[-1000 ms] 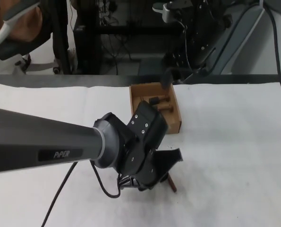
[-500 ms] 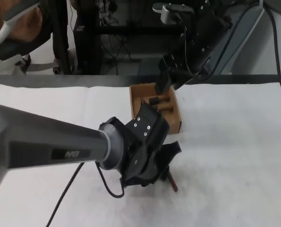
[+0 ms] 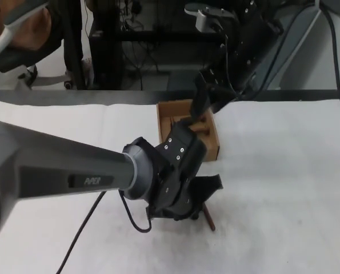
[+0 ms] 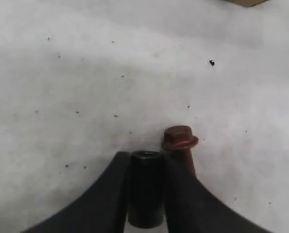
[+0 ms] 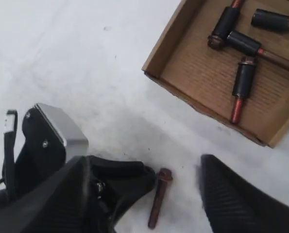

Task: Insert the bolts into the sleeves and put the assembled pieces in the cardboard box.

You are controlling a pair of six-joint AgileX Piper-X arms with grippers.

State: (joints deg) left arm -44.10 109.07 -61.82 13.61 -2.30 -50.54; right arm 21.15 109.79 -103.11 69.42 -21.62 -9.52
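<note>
The white cloth covers the bench, and on it we take the cardboard box as our landmark. The left gripper sits low over the cloth on the near side of the box, a little way off its near wall. Its fingers are closed on a black sleeve, which stands up between them with its open end showing. The right gripper hangs above the far part of the box, fingers spread wide with nothing between them. Inside the box lie several assembled pieces, bolts already through their sleeves.

One loose copper-coloured bolt lies flat on the cloth, also on the near side of the box, just beside the held sleeve.

We judge this to be the start of another assembly: the sleeve is in hand, the bolt not yet picked up. Next, we think, the free gripper must come down from over the box, take the bolt by its shank, and line it up with the sleeve's bore. A shank lying flat against soft cloth could make that a fiddly pinch.
</note>
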